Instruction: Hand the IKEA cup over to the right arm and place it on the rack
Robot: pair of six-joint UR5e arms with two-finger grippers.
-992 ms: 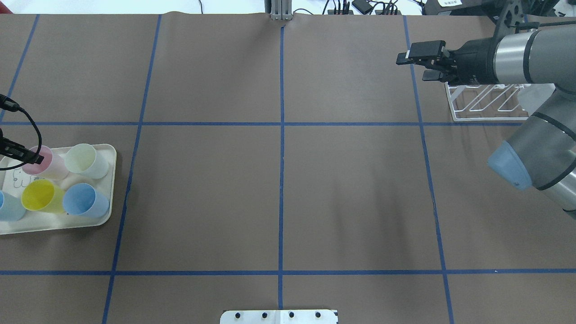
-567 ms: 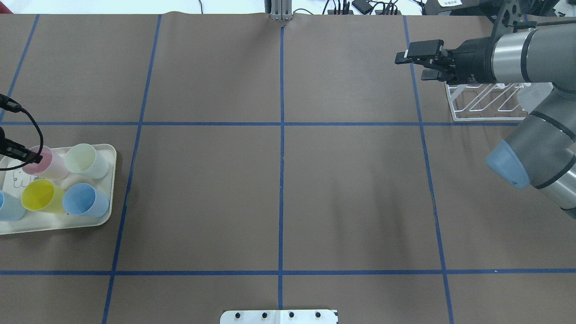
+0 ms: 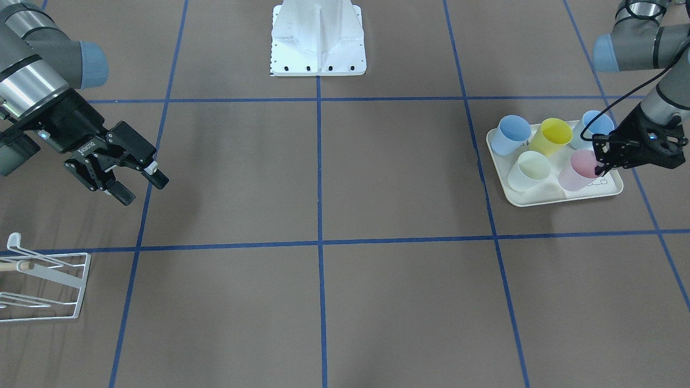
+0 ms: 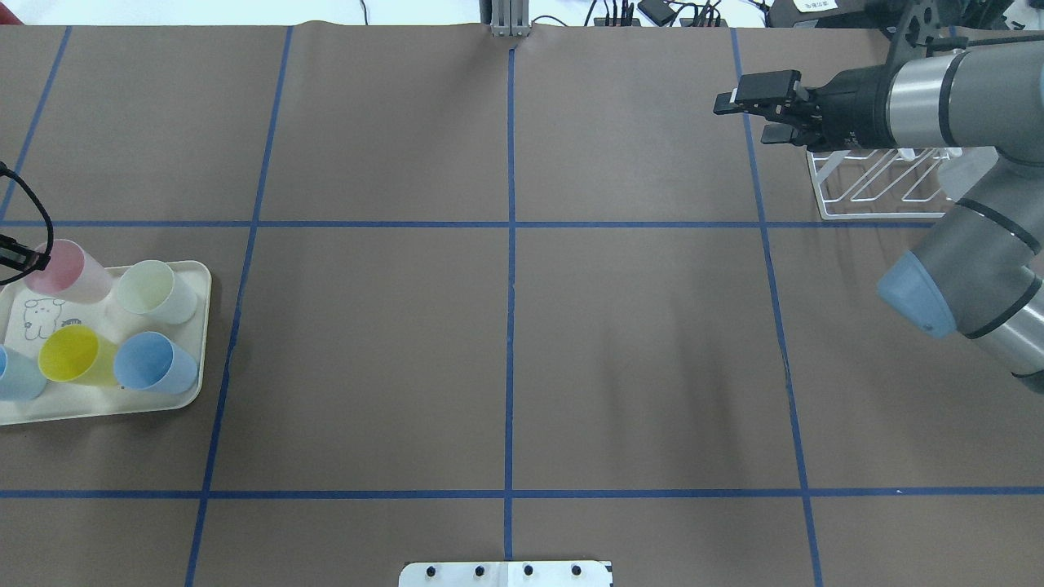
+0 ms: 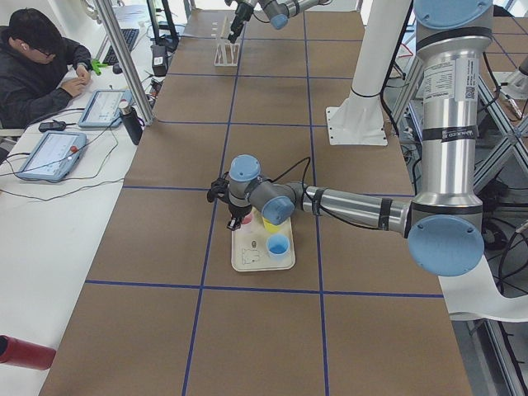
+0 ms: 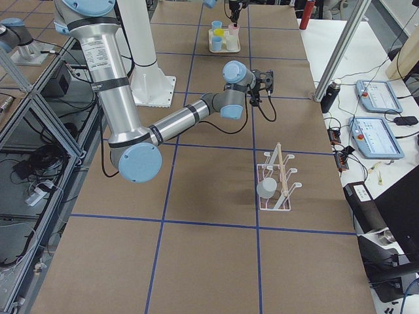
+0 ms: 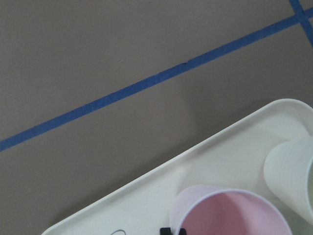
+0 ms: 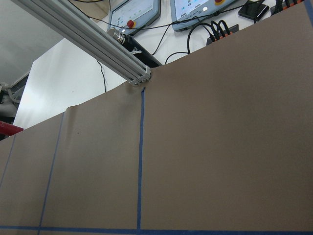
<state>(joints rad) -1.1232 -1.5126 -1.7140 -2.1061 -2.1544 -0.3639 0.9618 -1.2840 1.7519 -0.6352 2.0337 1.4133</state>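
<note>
Lifting the pink cup [image 3: 574, 173] off the tray [image 3: 544, 193]: its rim is pinched by the left gripper [image 3: 600, 164]. A straight, untilted rise is advised, so that the pale-green cup [image 3: 531, 170] alongside is cleared. The right gripper [image 3: 144, 191], spread and empty, is poised near the rack [image 3: 82, 285].

- table cover [image 4: 367, 367]: flat brown, crossed by a grid of blue tape lines.
- tray [image 4: 106, 405]: cream, with a small dark line drawing of an animal printed on it.
- on the tray: pink cup [image 4: 69, 269], pale greenish-white cup [image 4: 155, 291], yellow cup [image 4: 77, 356], blue cup [image 4: 155, 364], lighter blue cup [image 4: 12, 377].
- rack [image 4: 873, 191]: white wire; its rod [image 6: 282, 171] is light wood.
- right arm [image 4: 979, 244]: grey and silver, with light-blue joint caps.
- right gripper [image 3: 144, 191]: black with white lettering.
- left gripper [image 3: 599, 161], at the tray: black, with a black cable.
- robot base [image 3: 318, 37]: white.
</note>
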